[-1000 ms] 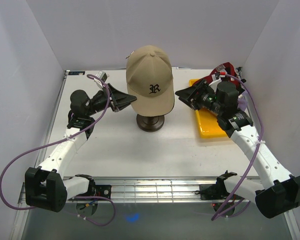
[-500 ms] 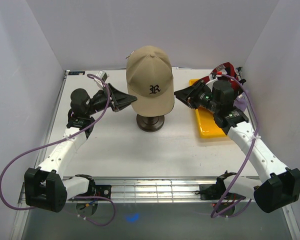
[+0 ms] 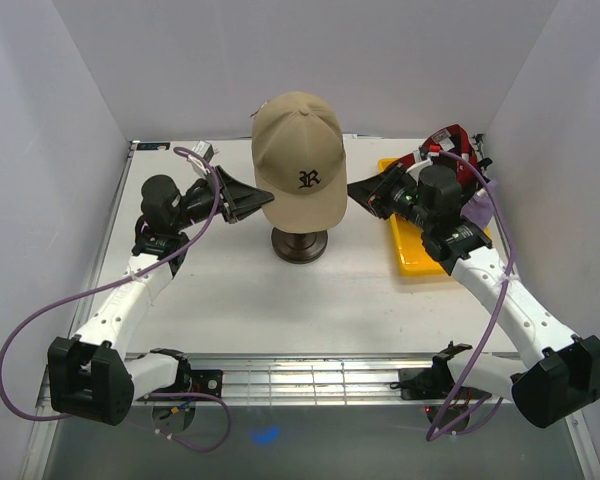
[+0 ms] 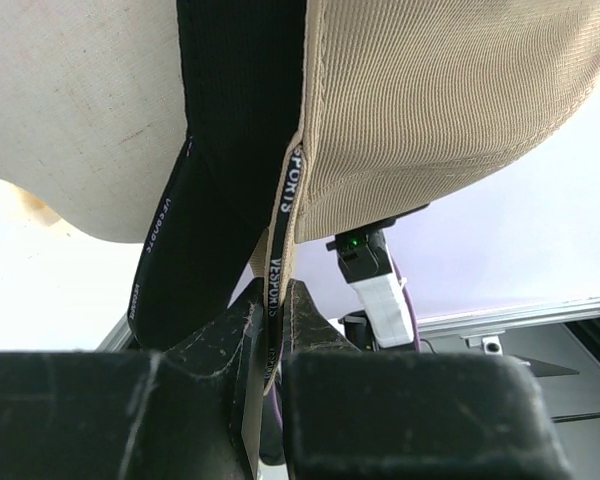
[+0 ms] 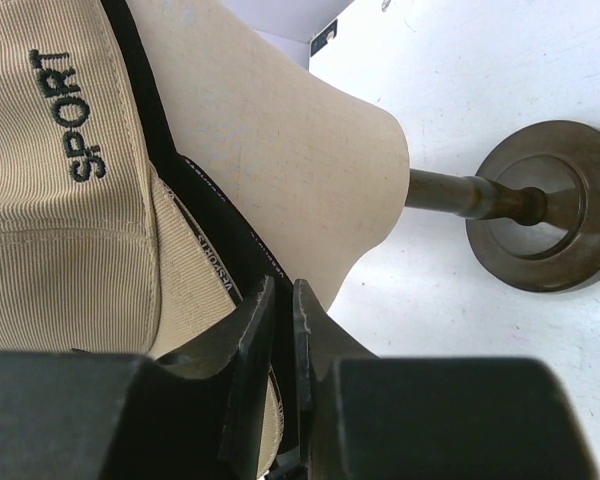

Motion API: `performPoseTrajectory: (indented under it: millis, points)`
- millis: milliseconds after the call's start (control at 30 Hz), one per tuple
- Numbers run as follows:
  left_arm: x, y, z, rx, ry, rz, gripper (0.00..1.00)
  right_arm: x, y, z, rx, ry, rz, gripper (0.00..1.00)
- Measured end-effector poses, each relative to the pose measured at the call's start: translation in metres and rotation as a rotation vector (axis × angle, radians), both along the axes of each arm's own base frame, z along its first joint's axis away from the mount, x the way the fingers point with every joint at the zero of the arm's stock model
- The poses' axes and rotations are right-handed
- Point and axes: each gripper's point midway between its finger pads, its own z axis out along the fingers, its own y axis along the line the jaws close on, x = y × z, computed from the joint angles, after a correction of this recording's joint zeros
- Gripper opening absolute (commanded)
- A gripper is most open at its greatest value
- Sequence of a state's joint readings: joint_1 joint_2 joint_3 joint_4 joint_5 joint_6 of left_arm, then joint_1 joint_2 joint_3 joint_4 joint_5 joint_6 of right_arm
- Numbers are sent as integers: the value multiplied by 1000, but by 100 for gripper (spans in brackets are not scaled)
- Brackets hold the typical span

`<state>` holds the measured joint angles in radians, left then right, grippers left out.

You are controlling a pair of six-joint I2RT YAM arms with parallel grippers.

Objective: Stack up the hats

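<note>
Two arms flank a tan cap [image 3: 300,160] marked with a black "R", which sits on a beige mannequin head in the overhead view, brim toward the camera. The head stands on a dark round base [image 3: 300,243] at the middle of the white tabletop [image 3: 230,290]. The left gripper [image 3: 268,197] meets the cap's lower edge on one side and the right gripper [image 3: 351,191] meets it on the other. A yellow tray [image 3: 420,255] lies under the right arm, and a red cap [image 3: 450,137] shows at its far end, partly hidden by the arm.

From the left wrist, the left gripper [image 4: 270,300] has its fingers pressed together on the lettered inner band at the rim of the tan cap [image 4: 430,100]. A black cap [image 4: 230,150] lies beneath the tan one, against the mannequin head [image 4: 80,100].

From the right wrist, the right gripper [image 5: 280,295] is closed to a thin slit, with the rim of the tan cap [image 5: 60,200] caught between its fingers. "SPORT" is stitched in dark thread on the cap's side. The edge of the black cap [image 5: 220,250] runs between the tan fabric and the mannequin head [image 5: 280,150]. The base [image 5: 545,205] stands on the tabletop at right.
</note>
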<state>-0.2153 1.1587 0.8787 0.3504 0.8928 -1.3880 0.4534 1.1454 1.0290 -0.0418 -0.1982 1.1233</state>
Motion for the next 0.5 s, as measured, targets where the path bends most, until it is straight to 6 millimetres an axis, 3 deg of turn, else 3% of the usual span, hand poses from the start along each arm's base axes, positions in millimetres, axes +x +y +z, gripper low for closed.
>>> performPoseTrajectory:
  millis: [367, 500]
  points:
    - [4, -2, 2, 78, -6, 35, 1, -1, -1, -3, 2, -8, -32, 17]
    - [5, 0, 3, 122, -9, 54, 14, -1, -1, -3, 0, -6, -36, 17]
